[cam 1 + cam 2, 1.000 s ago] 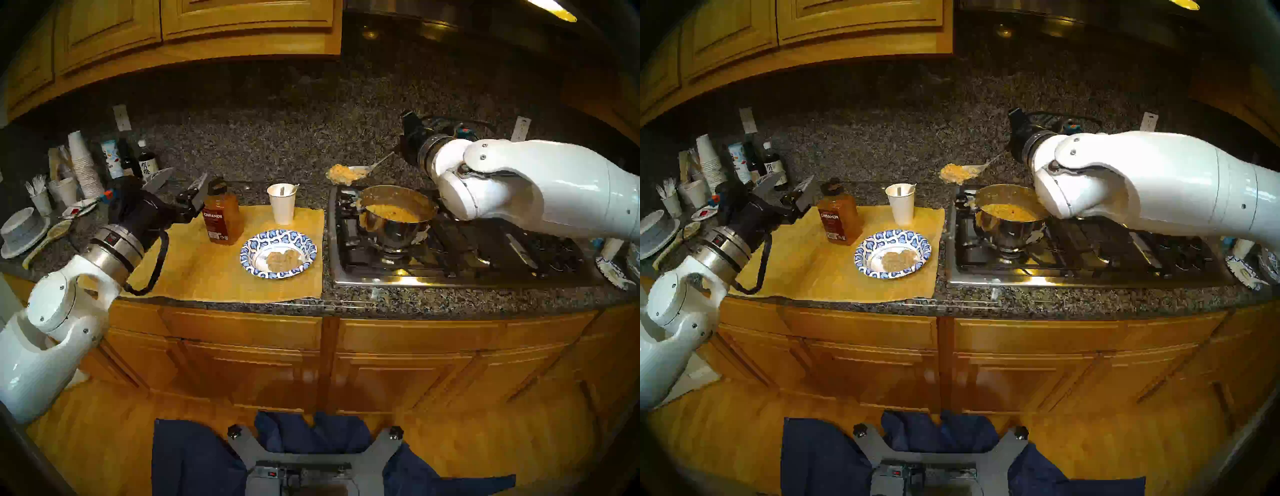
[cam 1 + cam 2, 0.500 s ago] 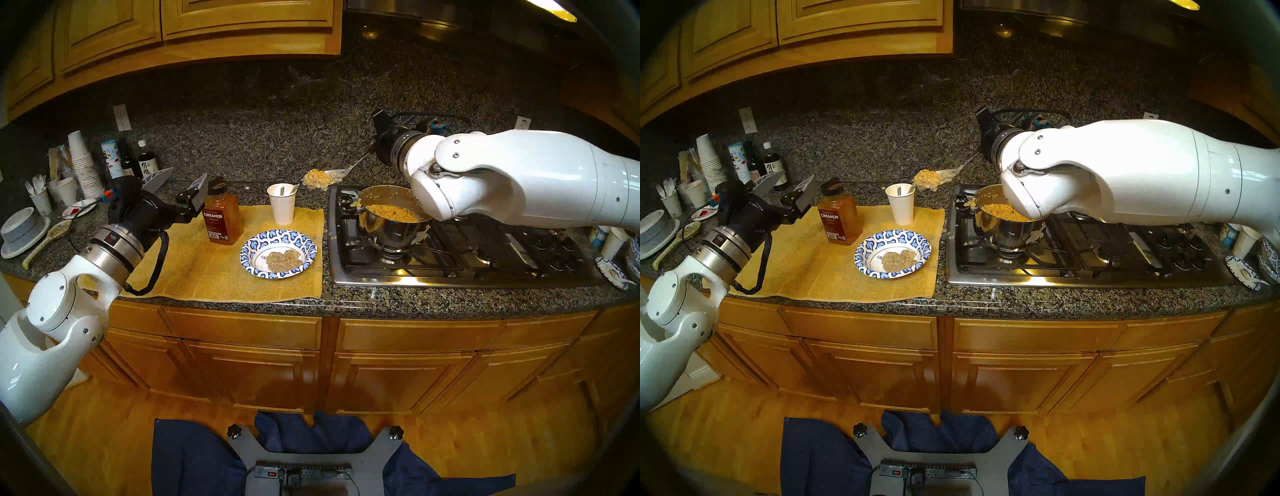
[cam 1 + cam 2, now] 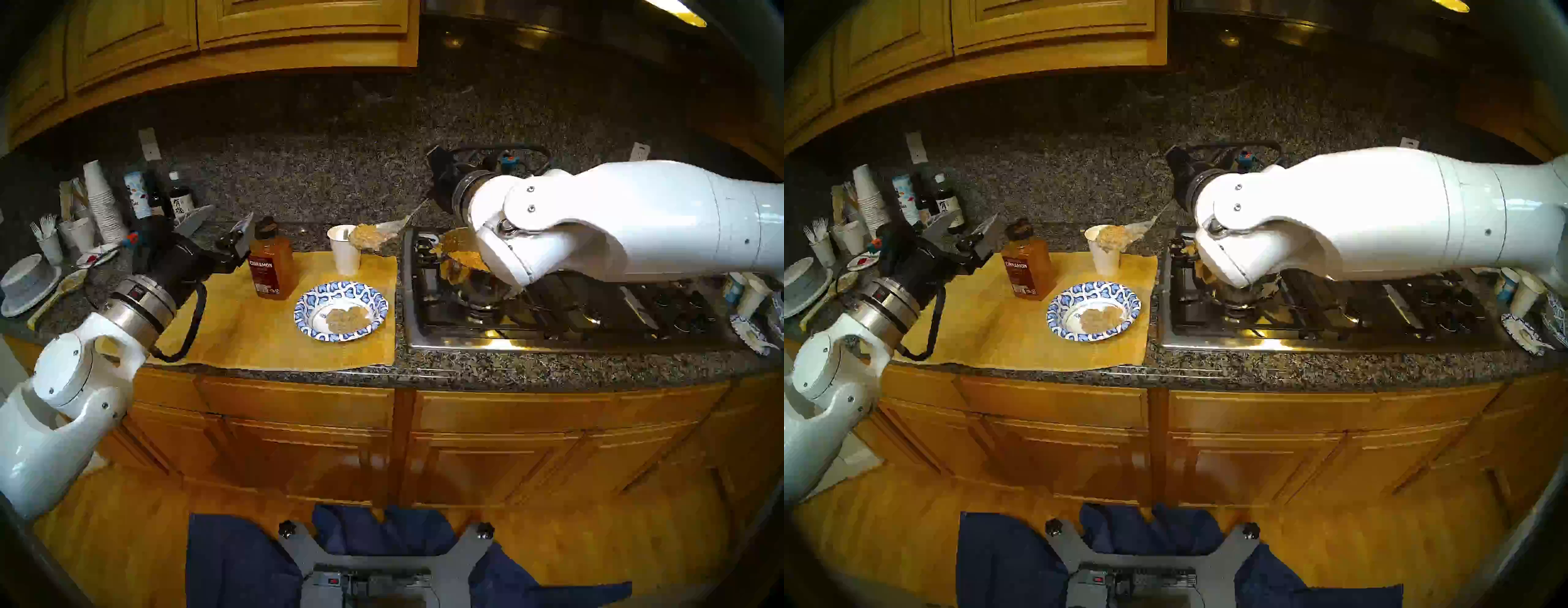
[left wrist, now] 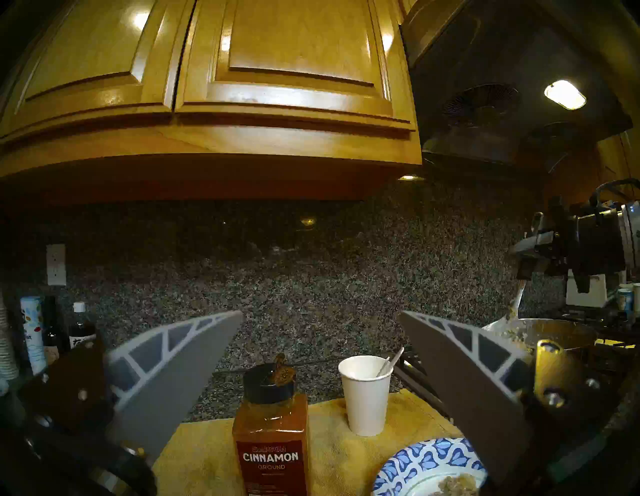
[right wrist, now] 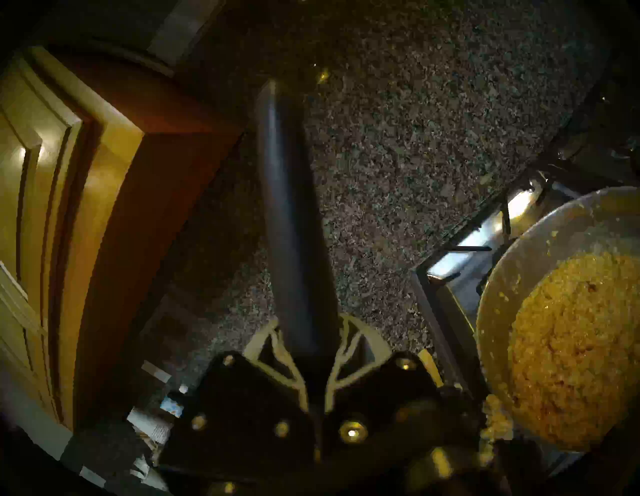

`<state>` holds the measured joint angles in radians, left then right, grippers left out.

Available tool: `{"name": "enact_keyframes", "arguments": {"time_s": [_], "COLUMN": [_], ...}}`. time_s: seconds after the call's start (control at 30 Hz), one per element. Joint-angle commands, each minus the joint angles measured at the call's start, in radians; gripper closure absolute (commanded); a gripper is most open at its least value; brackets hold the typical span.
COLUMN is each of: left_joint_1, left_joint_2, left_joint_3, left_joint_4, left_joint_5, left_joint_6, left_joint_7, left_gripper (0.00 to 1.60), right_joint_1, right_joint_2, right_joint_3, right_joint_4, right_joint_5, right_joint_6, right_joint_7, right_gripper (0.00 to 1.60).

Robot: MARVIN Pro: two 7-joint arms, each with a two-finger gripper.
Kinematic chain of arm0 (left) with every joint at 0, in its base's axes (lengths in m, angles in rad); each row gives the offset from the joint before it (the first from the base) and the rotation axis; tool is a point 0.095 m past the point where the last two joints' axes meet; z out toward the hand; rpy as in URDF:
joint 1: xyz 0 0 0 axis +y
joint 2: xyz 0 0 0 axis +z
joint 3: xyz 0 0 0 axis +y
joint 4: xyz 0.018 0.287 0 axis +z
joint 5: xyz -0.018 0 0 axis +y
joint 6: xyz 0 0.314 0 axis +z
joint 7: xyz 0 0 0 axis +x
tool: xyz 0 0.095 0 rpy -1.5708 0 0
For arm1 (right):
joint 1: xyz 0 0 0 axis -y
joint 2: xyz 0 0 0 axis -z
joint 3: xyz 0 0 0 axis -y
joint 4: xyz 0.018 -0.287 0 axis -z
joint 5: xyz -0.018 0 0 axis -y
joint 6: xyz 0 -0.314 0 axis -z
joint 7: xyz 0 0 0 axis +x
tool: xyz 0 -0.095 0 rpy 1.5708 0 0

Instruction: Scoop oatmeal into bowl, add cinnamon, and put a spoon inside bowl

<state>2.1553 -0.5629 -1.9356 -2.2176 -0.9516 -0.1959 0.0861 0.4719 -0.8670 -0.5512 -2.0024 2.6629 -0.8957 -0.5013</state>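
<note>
The blue-and-white bowl (image 3: 305,306) sits on a yellow mat and holds a small lump of oatmeal (image 3: 345,319). My right gripper (image 5: 311,332) is shut on the dark handle of a metal serving spoon (image 3: 392,227). The spoon's heap of oatmeal (image 3: 365,237) hangs over a white paper cup (image 3: 345,259), behind the bowl. The thin white spoon (image 4: 391,362) stands in that cup. The cinnamon bottle (image 3: 271,265) stands left of the bowl. My left gripper (image 3: 225,223) is open and empty just left of the cinnamon (image 4: 270,450). More oatmeal (image 5: 571,346) fills the pot.
The steel pot (image 5: 502,259) stands on the stove (image 3: 551,310), partly hidden by my right arm. Stacked cups (image 3: 102,199), dark sauce bottles (image 3: 180,199) and grey bowls (image 3: 27,284) crowd the far left counter. A patterned plate (image 3: 749,337) lies at the right.
My right arm has swung left and slightly down, carrying the loaded serving spoon from beside the pot to over the paper cup. The left arm has not moved.
</note>
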Motion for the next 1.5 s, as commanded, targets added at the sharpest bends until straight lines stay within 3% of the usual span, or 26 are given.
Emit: {"name": "enact_keyframes", "arguments": {"time_s": [0.0,0.7,1.47], "left_joint_1": [-0.018,-0.018,-0.018], "left_joint_2": [0.0,0.0,0.0], "left_joint_3": [-0.023,-0.023,-0.023], "left_joint_4": [-0.012,-0.012,-0.012], "left_joint_5": [0.002,0.002,0.002], "left_joint_6": [-0.013,-0.013,-0.013], "left_joint_7": [-0.002,-0.002,-0.001], "left_gripper": [0.0,0.0,0.0], "right_joint_1": [0.045,0.103,0.163], "right_joint_2": [-0.057,-0.235,-0.444], "right_joint_3": [0.015,-0.123,-0.298], "right_joint_4": [0.018,0.064,0.084], "right_joint_5": [-0.04,-0.154,-0.335], "right_joint_6": [-0.02,0.005,-0.04], "right_joint_7": [0.0,-0.062,-0.118], "right_gripper": [1.6,1.6,1.6]}}
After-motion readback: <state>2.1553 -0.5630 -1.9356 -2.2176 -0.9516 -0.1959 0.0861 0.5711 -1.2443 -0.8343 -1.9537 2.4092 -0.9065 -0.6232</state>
